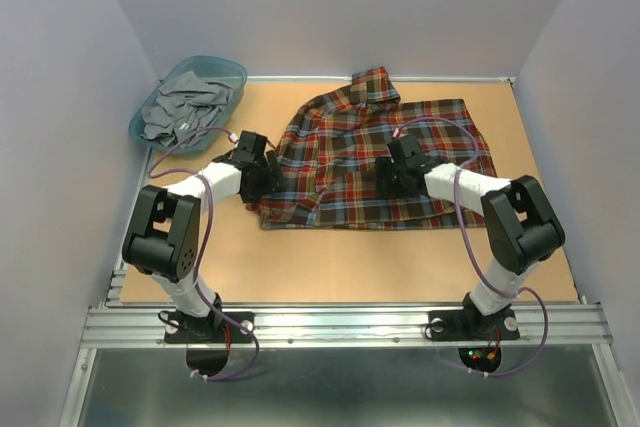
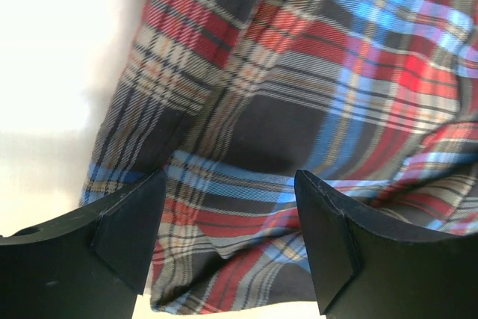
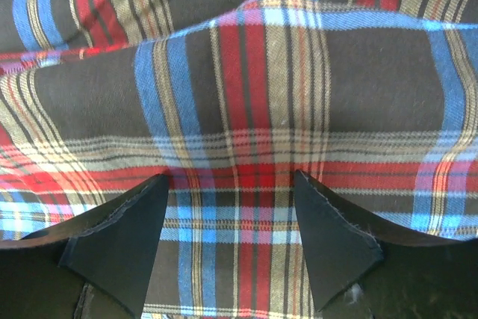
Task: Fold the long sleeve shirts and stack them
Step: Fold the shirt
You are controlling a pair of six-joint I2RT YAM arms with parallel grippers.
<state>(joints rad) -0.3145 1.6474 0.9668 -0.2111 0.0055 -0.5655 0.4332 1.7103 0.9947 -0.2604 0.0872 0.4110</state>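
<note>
Plaid flannel shirt (image 1: 365, 152) in red, navy, brown and yellow, lying rumpled and partly folded on the tan table (image 1: 340, 267), to the right of the teal basket (image 1: 236, 73) and clear of it, collar end roughly level with the basket. Grey garments (image 1: 185, 107) heaped inside the basket. Left gripper (image 1: 263, 183) down at the shirt edge nearest the basket, jaws spread wide in its wrist view, black fingers (image 2: 127, 229) framing plaid cloth and a strip of bare table, nothing pinched between them. Right gripper (image 1: 388, 181) farther from the basket, over the middle of the shirt, likewise agape, fingers (image 3: 119, 244) parted above a raised fold of fabric and closed on nothing. Both arms reaching in from the table edge farthest from the basket, purple cables looping along them.
</note>
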